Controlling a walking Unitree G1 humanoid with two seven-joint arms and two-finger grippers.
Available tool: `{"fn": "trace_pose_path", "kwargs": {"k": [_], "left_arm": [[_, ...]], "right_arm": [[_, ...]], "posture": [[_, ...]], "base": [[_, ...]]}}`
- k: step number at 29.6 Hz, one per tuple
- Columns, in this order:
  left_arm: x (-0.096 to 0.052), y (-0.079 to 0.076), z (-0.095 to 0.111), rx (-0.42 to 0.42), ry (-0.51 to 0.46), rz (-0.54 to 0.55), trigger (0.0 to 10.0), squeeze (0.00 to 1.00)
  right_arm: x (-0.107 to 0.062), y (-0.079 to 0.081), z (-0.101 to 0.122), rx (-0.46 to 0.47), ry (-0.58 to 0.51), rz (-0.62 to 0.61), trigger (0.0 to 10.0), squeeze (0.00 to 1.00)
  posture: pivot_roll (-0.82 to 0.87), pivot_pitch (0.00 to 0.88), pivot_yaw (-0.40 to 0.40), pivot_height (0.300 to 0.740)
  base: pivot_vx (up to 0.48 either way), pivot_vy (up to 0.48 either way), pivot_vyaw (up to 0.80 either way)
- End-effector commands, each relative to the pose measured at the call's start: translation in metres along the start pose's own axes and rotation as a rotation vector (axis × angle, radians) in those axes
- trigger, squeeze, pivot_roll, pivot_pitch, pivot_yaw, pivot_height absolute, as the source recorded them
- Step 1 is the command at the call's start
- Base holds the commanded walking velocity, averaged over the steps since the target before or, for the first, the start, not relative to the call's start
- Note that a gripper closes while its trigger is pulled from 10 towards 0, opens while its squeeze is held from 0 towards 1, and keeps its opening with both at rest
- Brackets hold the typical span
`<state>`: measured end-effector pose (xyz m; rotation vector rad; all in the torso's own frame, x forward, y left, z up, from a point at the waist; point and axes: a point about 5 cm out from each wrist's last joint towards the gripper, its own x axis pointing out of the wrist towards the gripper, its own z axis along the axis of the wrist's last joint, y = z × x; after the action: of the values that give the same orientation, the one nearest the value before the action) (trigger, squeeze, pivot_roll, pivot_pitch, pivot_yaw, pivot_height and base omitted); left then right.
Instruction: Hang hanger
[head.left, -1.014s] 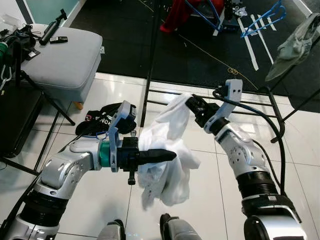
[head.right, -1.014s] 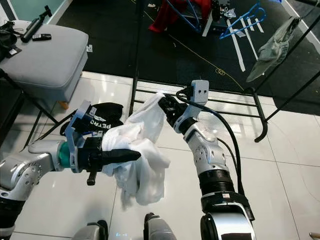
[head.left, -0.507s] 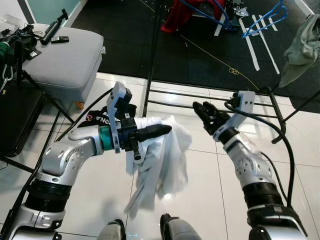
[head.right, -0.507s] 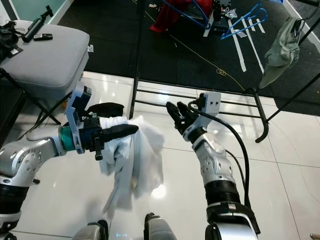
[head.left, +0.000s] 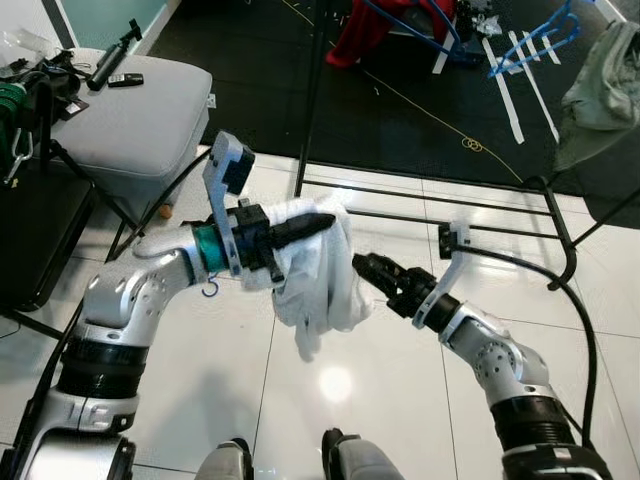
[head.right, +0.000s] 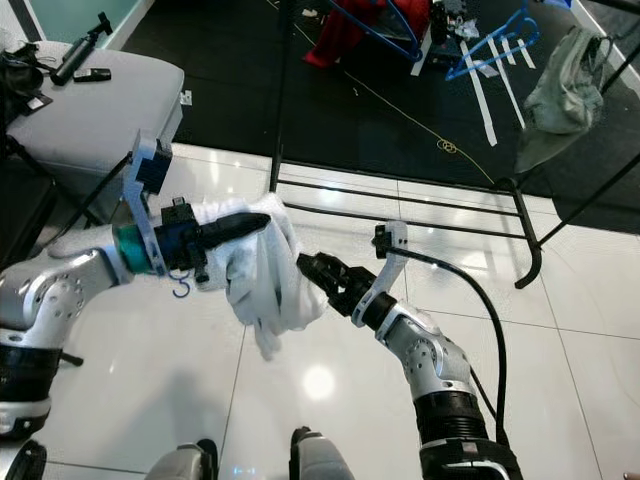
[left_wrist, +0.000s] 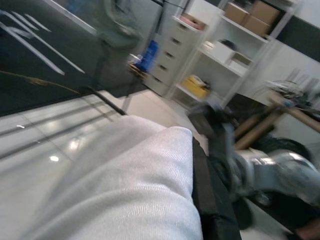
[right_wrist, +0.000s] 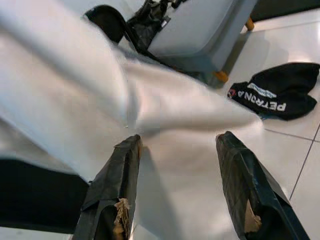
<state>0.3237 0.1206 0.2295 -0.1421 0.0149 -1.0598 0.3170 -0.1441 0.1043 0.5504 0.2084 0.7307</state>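
Two of my arms are up in front of me over the white tiled floor (head.left: 200, 400), with the white garment (head.left: 318, 270) between them. My left gripper (head.left: 300, 228) has its fingers pressed together on the upper bunch of that garment, which drapes over and below the fingers and hangs free above the tiles. A small hook (head.left: 209, 290), seemingly the hanger's, peeps out beneath my left wrist, on the side of the garment away from my right arm; the rest of it I cannot make out behind my left arm. My right gripper (head.left: 368, 270) points at the garment's hanging side, its tips just beside the cloth, and in the right wrist view its two fingers (right_wrist: 115, 185) stand apart with white fabric lying between them. Beyond the garment stands the black clothes rack (head.left: 430, 195), its lower bars crossing the tiles at the edge of the dark mat. A grey ottoman (head.left: 130, 110) sits past my left arm, well apart from the garment.
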Motion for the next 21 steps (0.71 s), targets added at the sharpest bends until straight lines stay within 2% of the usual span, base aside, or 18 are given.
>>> {"fn": "trace_pose_path", "kwargs": {"k": [1,7,8,11,12,15,18,21], "left_arm": [[0.004,0.002,0.005,0.025,-0.025,0.011,0.0,0.0],[0.006,0.008,0.009,0.044,-0.046,0.047,0.0,0.0],[0.006,0.01,0.013,0.046,-0.061,0.061,0.0,0.0],[0.006,0.01,0.013,0.046,-0.061,0.061,0.0,0.0],[0.007,0.012,0.016,0.047,-0.073,0.07,0.0,0.0],[0.009,0.012,0.024,0.049,-0.093,0.067,0.0,0.0],[0.01,0.012,0.026,0.049,-0.098,0.062,0.0,0.0],[0.011,0.01,0.028,0.053,-0.1,0.042,0.0,0.0]], "right_arm": [[-0.005,-0.007,-0.007,-0.01,0.007,-0.036,10.0,0.0],[-0.006,-0.014,-0.009,-0.026,-0.019,-0.082,10.0,0.0],[-0.009,-0.015,-0.015,-0.011,0.011,-0.085,10.0,0.0],[-0.009,-0.015,-0.015,-0.011,0.011,-0.085,10.0,0.0],[-0.014,-0.016,-0.023,0.013,0.058,-0.079,10.0,0.0],[-0.021,-0.02,-0.037,0.052,0.101,-0.105,10.0,0.0],[-0.024,-0.022,-0.038,0.062,0.09,-0.127,10.0,0.0],[-0.026,-0.031,-0.031,0.053,0.009,-0.189,10.0,0.0]], "posture": [[-0.03,0.121,-0.032,0.74],[-0.03,0.122,-0.03,0.74],[-0.03,0.122,-0.03,0.74],[-0.03,0.122,-0.03,0.74],[-0.03,0.123,-0.028,0.74],[-0.03,0.123,-0.027,0.74],[-0.03,0.123,-0.025,0.74],[-0.03,0.123,-0.023,0.74]], "base": [[0.0,0.0,0.0],[0.0,0.0,0.0],[0.0,0.0,0.0],[0.0,0.0,0.0],[0.0,0.0,0.0],[0.0,0.0,0.0],[0.0,0.0,0.0],[0.0,0.0,0.0]]}}
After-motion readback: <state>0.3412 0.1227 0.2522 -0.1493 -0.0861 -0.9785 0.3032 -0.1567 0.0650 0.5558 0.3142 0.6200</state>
